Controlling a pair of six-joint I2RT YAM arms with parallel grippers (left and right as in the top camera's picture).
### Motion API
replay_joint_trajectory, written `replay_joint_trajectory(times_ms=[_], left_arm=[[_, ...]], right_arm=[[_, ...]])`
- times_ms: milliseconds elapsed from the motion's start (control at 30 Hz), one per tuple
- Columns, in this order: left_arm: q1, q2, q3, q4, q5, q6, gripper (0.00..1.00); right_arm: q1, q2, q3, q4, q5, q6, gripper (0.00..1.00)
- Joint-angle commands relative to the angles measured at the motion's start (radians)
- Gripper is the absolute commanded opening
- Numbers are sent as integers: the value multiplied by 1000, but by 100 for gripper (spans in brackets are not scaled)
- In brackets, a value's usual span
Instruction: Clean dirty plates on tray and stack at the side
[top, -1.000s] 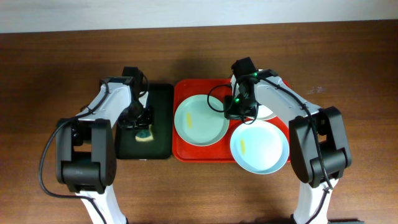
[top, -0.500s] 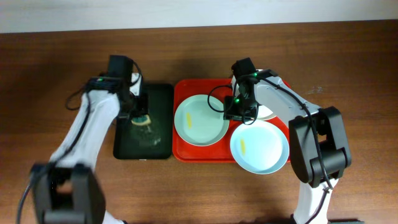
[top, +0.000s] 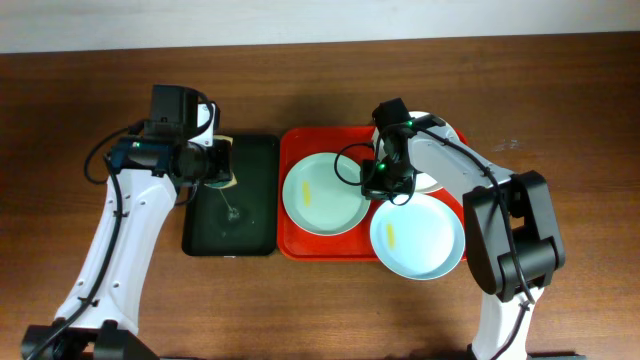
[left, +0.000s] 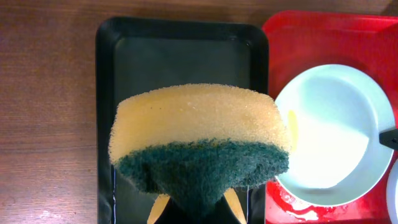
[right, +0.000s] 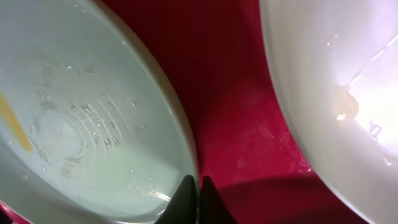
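While the left hand (top: 214, 166) pinches a yellow-and-green sponge (left: 199, 143) above the dark tray (top: 255, 215) just left of the red tray (top: 290, 242), the right hand (right: 194, 190) is pressed together at the rim of the pale plate (top: 322, 193), which lies yellow-smeared in the red tray's left half.

Left claw (left: 196, 210) hangs clamped, raised; right claw (right: 193, 186) low, pinched closed.
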Motion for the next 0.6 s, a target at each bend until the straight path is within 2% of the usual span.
replay_joint_trajectory(times_ms=[0,100,133,167,200,300,467,567], left_arm=[[0,1,-32,3,0,2,0],[0,2,-43,11,0,2,0],[0,3,-43,12,0,2,0],[0,3,-43,14,0,2,0],[0,3,-43,15,0,2,0],[0,3,-43,15,0,2,0],[0,3,-44,15,0,2,0],[0,6,-44,15,0,2,0]], right_arm=[[8,10,-17,10,2,16,4],[8,10,-17,12,-6,66,4],[8,10,-17,12,-25,70,10],[8,10,-17,13,-44,70,31],[8,10,-17,15,-54,70,36],[6,10,-17,22,-53,69,36],[4,10,-17,76,-39,70,19],[0,10,-7,82,-39,70,20]])
